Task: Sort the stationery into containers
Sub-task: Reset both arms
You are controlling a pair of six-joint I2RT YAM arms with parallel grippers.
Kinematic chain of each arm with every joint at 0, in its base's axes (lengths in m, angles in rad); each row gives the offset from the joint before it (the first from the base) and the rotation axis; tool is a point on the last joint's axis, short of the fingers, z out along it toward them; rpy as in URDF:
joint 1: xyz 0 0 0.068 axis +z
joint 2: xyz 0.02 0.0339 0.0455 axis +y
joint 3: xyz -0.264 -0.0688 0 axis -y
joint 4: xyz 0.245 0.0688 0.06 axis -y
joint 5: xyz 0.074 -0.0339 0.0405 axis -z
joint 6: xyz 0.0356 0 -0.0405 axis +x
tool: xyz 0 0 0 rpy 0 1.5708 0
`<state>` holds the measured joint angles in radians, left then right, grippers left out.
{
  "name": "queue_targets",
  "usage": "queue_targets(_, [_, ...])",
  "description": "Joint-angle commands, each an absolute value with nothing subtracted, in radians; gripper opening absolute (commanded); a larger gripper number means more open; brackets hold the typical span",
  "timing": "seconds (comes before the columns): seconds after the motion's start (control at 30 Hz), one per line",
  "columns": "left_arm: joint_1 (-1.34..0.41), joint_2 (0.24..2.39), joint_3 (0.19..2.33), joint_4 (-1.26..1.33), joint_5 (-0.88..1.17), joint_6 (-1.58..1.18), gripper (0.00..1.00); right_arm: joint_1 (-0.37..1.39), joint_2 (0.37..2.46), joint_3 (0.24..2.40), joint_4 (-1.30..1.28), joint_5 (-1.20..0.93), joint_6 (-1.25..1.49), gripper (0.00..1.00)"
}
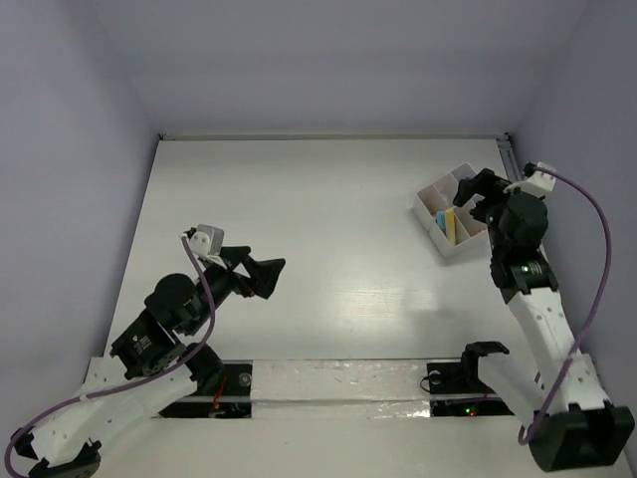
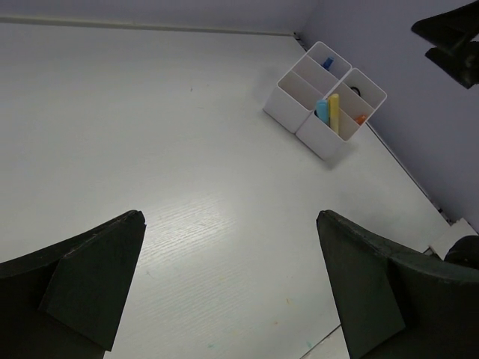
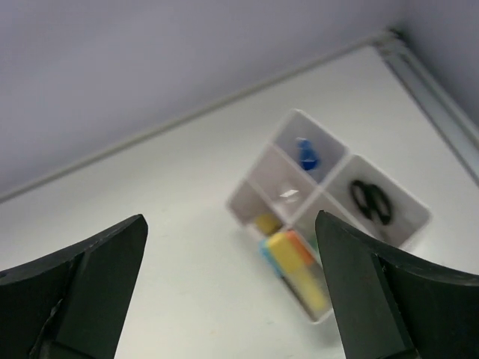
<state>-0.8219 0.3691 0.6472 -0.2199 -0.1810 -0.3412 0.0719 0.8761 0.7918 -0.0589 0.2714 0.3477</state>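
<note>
The containers are one white divided tray (image 1: pixel 426 194) at the far right of the table. In its near compartment stand yellow (image 2: pixel 334 112), blue (image 2: pixel 322 111) and orange (image 2: pixel 361 119) stationery pieces. A blue-capped bottle (image 3: pixel 305 153) sits in the far compartment, a black looped item (image 3: pixel 372 200) in another, and a small yellow piece (image 3: pixel 267 223) in the left one. My right gripper (image 1: pixel 472 202) hovers above the tray, open and empty (image 3: pixel 230 218). My left gripper (image 1: pixel 274 279) is high over bare table at the left, open and empty (image 2: pixel 230 217).
Grey walls close the table on three sides, and a metal rail (image 3: pixel 426 75) runs along the right edge behind the tray. A taped strip (image 1: pixel 338 383) lies at the front between the arm bases. The right arm's wrist (image 2: pixel 449 37) shows dark at the upper right.
</note>
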Motion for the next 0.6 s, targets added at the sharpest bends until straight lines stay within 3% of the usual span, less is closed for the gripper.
queue_targets(0.0, [-0.802,0.380,0.663,-0.147,-0.207,-0.333,0.99,0.080,0.735,0.870,-0.144,-0.060,0.443,1.00])
queue_targets(0.2, [-0.802,0.387,0.707,-0.089,-0.232,-0.339,0.99,0.080,0.514,0.922,-0.170,-0.314,0.465,1.00])
queue_targets(0.57, [-0.802,0.462,0.874,0.034,-0.250,-0.276,0.99,0.080,0.219,1.026,-0.261,-0.135,0.374,1.00])
